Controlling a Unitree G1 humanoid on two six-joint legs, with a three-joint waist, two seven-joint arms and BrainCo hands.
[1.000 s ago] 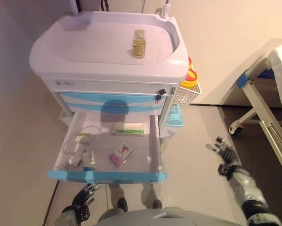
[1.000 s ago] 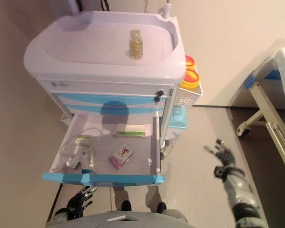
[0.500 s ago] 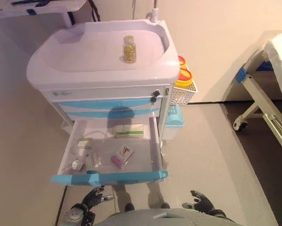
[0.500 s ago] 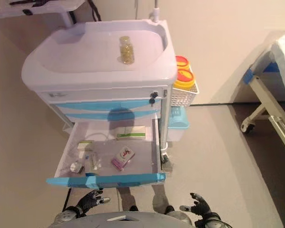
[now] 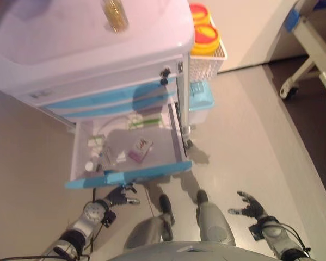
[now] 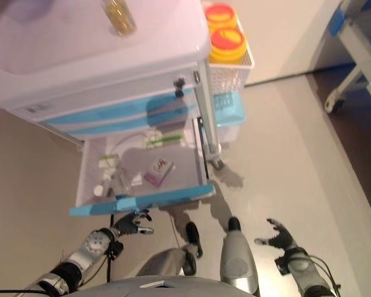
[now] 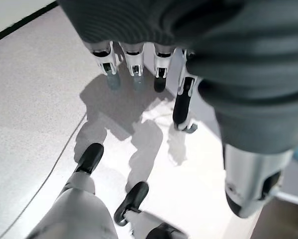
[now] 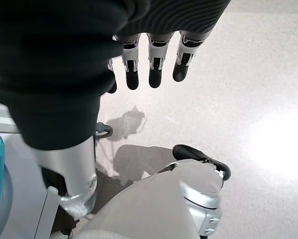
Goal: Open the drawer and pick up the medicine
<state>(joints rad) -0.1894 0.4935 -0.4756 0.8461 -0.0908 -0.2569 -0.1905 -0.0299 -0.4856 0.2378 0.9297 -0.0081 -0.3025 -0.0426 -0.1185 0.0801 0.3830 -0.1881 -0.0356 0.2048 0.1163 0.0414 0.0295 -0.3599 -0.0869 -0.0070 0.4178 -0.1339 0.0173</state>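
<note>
While the drawer (image 5: 127, 155) stands open with medicine box (image 5: 140, 149) inside, we see left hand (image 5: 118, 196) and right hand (image 5: 251, 207) spread, empty.

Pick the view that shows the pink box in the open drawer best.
The left eye view: the pink box lies unobstructed on the drawer floor. The right eye view shows it equally well from slightly aside. Neither wrist view shows it.

Each arm is silver-grey. The left hand (image 5: 116, 196) and right hand (image 5: 248, 206) have silver fingers (image 8: 155, 59) with dark tips, a thick silver thumb (image 7: 250, 172), and a dark ribbed cover over the back and wrist.
</note>
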